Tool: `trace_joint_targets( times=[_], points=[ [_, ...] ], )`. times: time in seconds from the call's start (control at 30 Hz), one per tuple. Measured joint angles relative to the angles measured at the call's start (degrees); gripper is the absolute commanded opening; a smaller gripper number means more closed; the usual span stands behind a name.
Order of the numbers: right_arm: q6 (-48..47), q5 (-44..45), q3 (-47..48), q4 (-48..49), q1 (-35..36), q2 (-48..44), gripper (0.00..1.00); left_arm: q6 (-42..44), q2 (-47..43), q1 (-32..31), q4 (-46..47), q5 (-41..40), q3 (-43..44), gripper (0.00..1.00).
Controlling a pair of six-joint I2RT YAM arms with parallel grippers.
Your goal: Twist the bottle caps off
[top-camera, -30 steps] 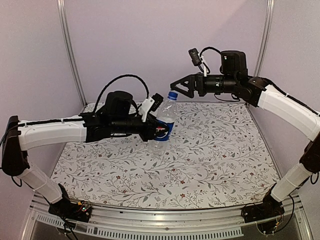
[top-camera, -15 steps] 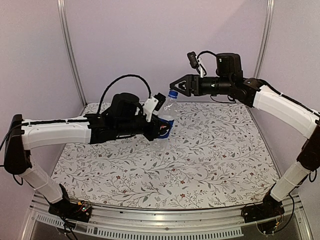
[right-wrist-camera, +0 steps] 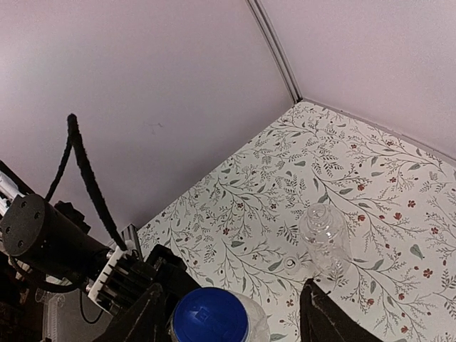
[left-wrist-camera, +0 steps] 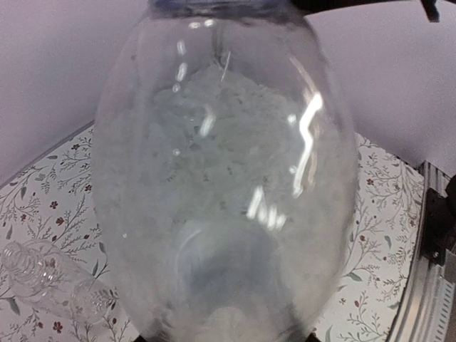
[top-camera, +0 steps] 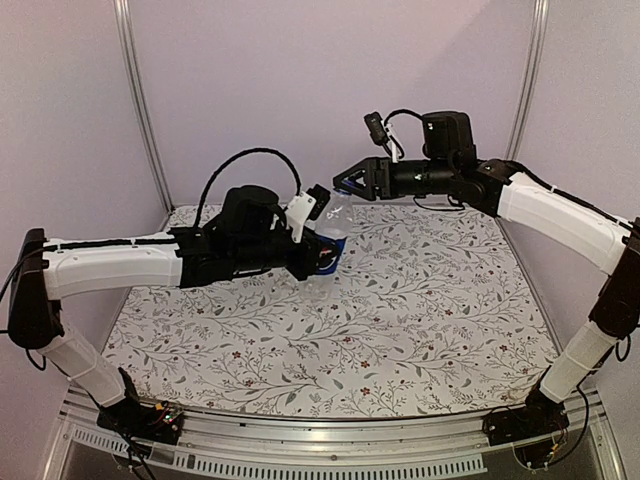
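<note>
My left gripper (top-camera: pixel 322 256) is shut on the Pepsi bottle (top-camera: pixel 334 232) and holds it upright above the table; its clear body fills the left wrist view (left-wrist-camera: pixel 228 178). Its blue cap (right-wrist-camera: pixel 210 315) sits on the neck, between the fingers of my right gripper (right-wrist-camera: pixel 228 320). That gripper (top-camera: pixel 344 184) is open, with a finger on each side of the cap and gaps between. The plain bottle (right-wrist-camera: pixel 325 239) lies on the table with its mouth open, also in the left wrist view (left-wrist-camera: pixel 43 279). A small clear cap (right-wrist-camera: pixel 292 266) lies next to it.
The floral tablecloth (top-camera: pixel 420 310) covers the table. Pale walls with metal posts (top-camera: pixel 140 100) close the back and sides. The left arm's black cable (right-wrist-camera: pixel 89 182) loops up beside the held bottle.
My right gripper has moved left and down until its open fingers straddle the blue cap. My left arm has shifted the Pepsi bottle slightly.
</note>
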Motion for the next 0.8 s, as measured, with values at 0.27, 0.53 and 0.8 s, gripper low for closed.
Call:
trace_joint_targets(
  times=[0.27, 0.53, 0.8],
  points=[
    [-0.3, -1.4, 0.0, 0.0, 0.0, 0.1, 0.38, 0.0, 0.0, 0.0, 0.0, -1.0, 0.0, 0.31],
    [-1.5, -3.4, 0.0, 0.2, 0.0, 0.1, 0.14, 0.2, 0.0, 0.0, -0.1, -1.7, 0.0, 0.31],
    [-6.1, -6.4, 0.0, -0.5, -0.3, -0.1, 0.09, 3.1, -0.2, 0.2, -0.5, 2.6, 0.0, 0.31]
  ],
)
